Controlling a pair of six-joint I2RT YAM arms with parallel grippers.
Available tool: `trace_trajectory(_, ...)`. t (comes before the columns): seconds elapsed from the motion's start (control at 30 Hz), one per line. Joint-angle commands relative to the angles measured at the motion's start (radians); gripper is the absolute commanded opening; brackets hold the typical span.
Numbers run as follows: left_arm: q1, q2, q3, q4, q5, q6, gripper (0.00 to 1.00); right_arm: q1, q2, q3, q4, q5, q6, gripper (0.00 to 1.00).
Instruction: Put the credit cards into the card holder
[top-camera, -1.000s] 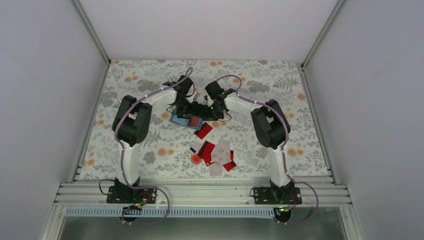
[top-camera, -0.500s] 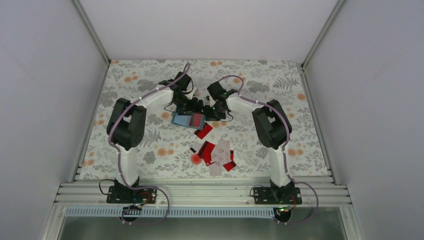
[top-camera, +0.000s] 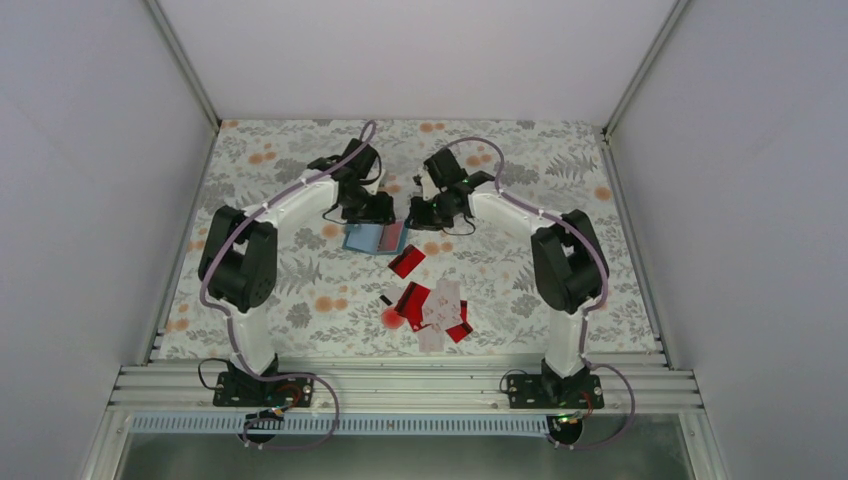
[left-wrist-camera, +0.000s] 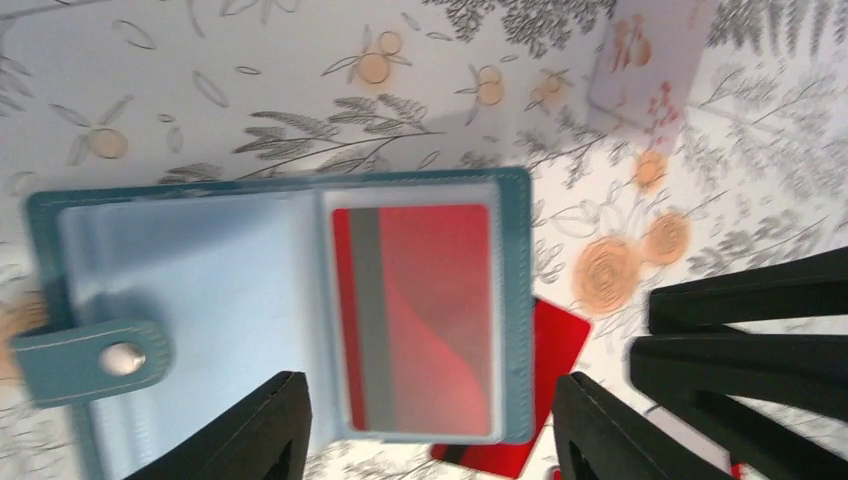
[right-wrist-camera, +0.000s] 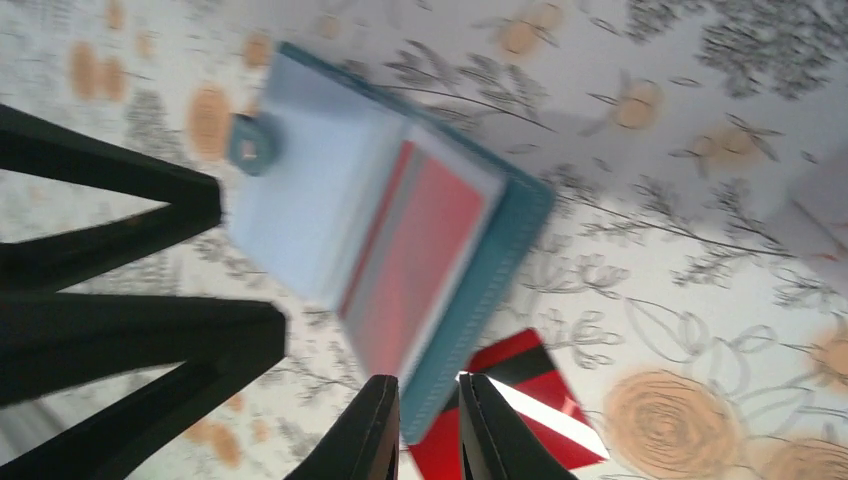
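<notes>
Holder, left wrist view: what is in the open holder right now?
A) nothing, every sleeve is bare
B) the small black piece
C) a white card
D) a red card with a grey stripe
D: the holder lies open and a red card with a grey stripe along one side sits tucked inside it.

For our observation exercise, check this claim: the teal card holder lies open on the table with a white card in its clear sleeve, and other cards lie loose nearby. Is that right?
Not quite. The card in the sleeve is red, not white; the left wrist view shows it. The card holder does lie open, with other cards loose nearby.
</notes>
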Motion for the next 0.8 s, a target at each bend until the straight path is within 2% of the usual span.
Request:
trace_trajectory(0.0, 0.015, -0.054, -0.040, -0.036, -0.115, 0.030, 0.58, -0.002, -0.030, -0.011, 0.068, -0.131, 0.036, 0.17)
trace_trajectory(0.23, 0.056, -0.074, -0.088, -0.038, -0.143, 0.056, 0.50, 0.013, 0.006, 0.022, 0.101, -0.208, 0.076, 0.18)
trace_trajectory(0.53, 0.094, -0.061, -0.136, 0.016, -0.006, 0.107, 0.50, 0.056, 0.104, 0.104, 0.109, -0.251, 0.093, 0.18)
trace_trajectory(0.67, 0.113, -0.039, -0.118, 0.012, -0.014, 0.083, 0.50, 0.057, 0.128, 0.138, 0.076, -0.222, 0.081, 0.17)
trace_trajectory(0.77, 0.121, -0.067, -0.113, 0.016, -0.040, 0.071, 0.50, 0.059, 0.111, 0.165, 0.009, -0.133, 0.044, 0.19)
